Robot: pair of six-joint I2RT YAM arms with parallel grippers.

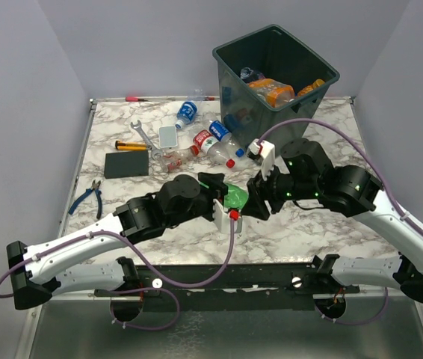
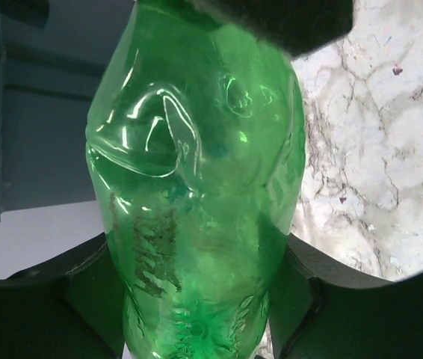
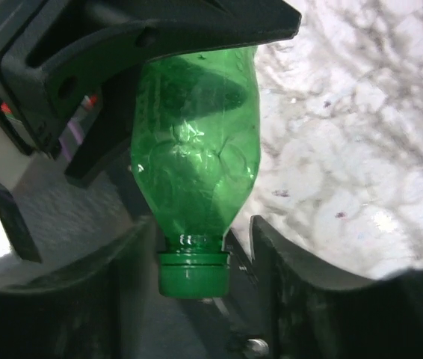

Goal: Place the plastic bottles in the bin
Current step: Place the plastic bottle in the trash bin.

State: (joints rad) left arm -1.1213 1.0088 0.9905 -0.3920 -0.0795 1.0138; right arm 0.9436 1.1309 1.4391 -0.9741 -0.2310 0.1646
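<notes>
A green plastic bottle (image 1: pixel 235 199) hangs above the table's middle between both grippers. My left gripper (image 1: pixel 223 196) is shut on its body; in the left wrist view the bottle (image 2: pixel 196 187) fills the gap between the fingers (image 2: pixel 323 299). My right gripper (image 1: pixel 255 196) is open around the neck; in the right wrist view the green cap (image 3: pixel 193 273) sits between the fingers (image 3: pixel 294 277) with a gap on the right. The bin (image 1: pixel 309 51) stands at the back right with orange bottles (image 1: pixel 271 91) inside. Several bottles (image 1: pixel 211 142) lie left of the bin.
A wrench (image 1: pixel 146 138), a grey slab (image 1: pixel 168 135), a black slab (image 1: pixel 126 164) and a yellow-handled tool (image 1: pixel 131 146) lie at the left. Blue-handled pliers (image 1: pixel 88 196) lie near the left edge. The bin's wall (image 2: pixel 39 112) shows in the left wrist view.
</notes>
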